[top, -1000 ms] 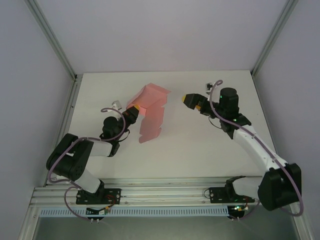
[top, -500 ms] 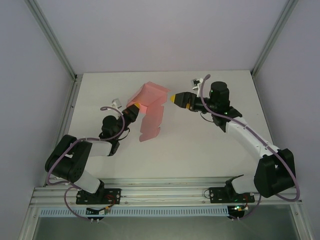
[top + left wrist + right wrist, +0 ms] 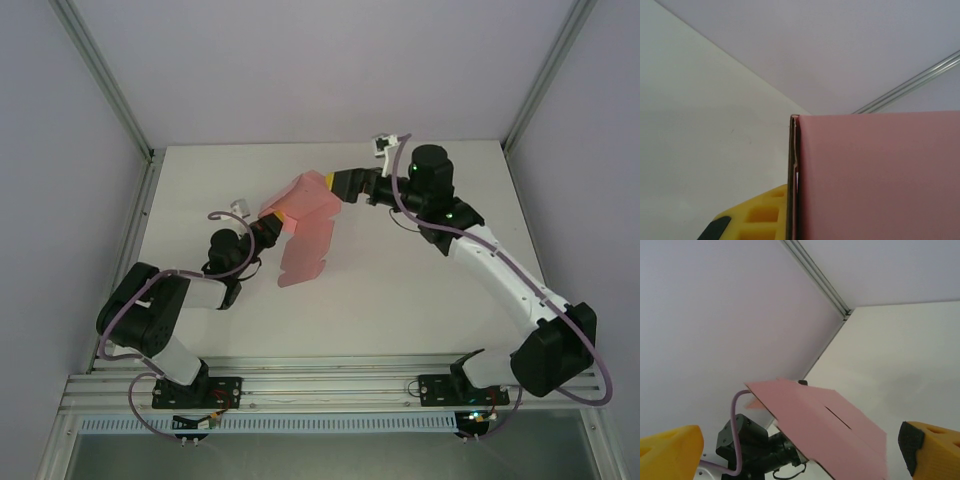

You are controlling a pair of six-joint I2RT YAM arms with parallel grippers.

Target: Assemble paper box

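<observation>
Left pincer (image 3: 274, 222): mine on the left, closed on the left edge of the paper box (image 3: 305, 205). From the top camera, its yellow tips meet the pink card just where the raised part begins.

Left finger (image 3: 752, 216): in my left wrist view, one yellow finger lies flat against the card's edge. The other is hidden behind the card.

Right pincer (image 3: 336, 183): mine on the right, spread wide. It sits above the far right corner of the box, where its yellow tip is well clear of the card.

Right fingers (image 3: 670, 451): in my right wrist view they stand well apart at the two lower corners, and the pink card shows in the gap between them.

Paper box: left of the middle, on the far half of the counter (image 3: 410, 290), between my two pincers. Its far part is lifted and folded into a slanting panel. A long flap runs from it toward the near edge, low over the white surface; I cannot tell whether it lies flat.

Slit (image 3: 837, 418): a thin dark cut in the card's upper face, seen from my right wrist.

Left arm (image 3: 752, 442): black, with a lilac cable looping over it, just behind the card in the right wrist view.
</observation>
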